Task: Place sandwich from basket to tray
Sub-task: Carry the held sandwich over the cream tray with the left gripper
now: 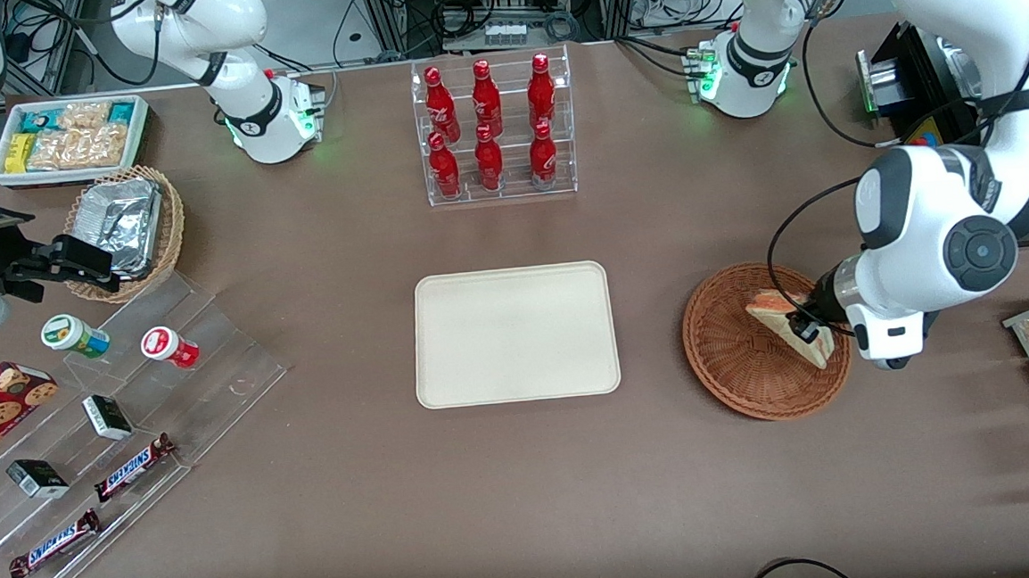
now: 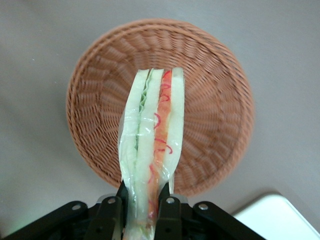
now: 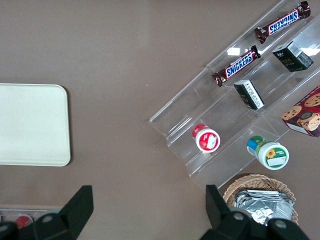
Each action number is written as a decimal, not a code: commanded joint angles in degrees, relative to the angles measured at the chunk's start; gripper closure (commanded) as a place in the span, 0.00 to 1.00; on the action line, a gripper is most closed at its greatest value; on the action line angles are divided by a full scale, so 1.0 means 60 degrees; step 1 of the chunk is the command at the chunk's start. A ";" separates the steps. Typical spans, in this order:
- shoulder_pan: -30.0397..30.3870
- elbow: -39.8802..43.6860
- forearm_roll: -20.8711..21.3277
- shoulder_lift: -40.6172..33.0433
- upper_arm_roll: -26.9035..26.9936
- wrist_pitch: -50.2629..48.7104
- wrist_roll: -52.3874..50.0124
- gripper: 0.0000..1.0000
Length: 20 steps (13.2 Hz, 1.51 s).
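- Overhead, the white left arm bends down at its elbow so that its black two-finger gripper [image 1: 808,328] hangs over the round reddish-brown wicker basket [image 1: 742,355].
- Its fingers [image 2: 111,215] are closed on the triangular white-bread sandwich [image 2: 152,150], pinching its wrapped cut edge; the sandwich hangs above the basket's middle.
- Toward the parked arm's end, bare brown worktop [image 1: 650,316] separates the basket's rim from the flat cream-coloured rectangular tray [image 1: 515,334].
- A clear rack of red bottles [image 1: 493,128] stands farther from the front camera than the tray, well apart from it.
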 commanded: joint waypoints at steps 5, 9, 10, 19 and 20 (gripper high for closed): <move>-0.2544 0.0931 0.0344 0.0423 -0.0024 -0.0281 -0.0030 0.91; -0.3967 0.2057 0.0624 0.1536 -0.0024 -0.0251 0.0028 0.91; -0.4231 0.2219 0.0711 0.1741 -0.0024 -0.0251 0.0028 0.91; -0.5375 0.2367 0.0961 0.2900 -0.0038 0.0919 0.0526 0.91; -0.5478 0.2353 0.0961 0.3002 -0.0038 0.1095 0.0526 0.91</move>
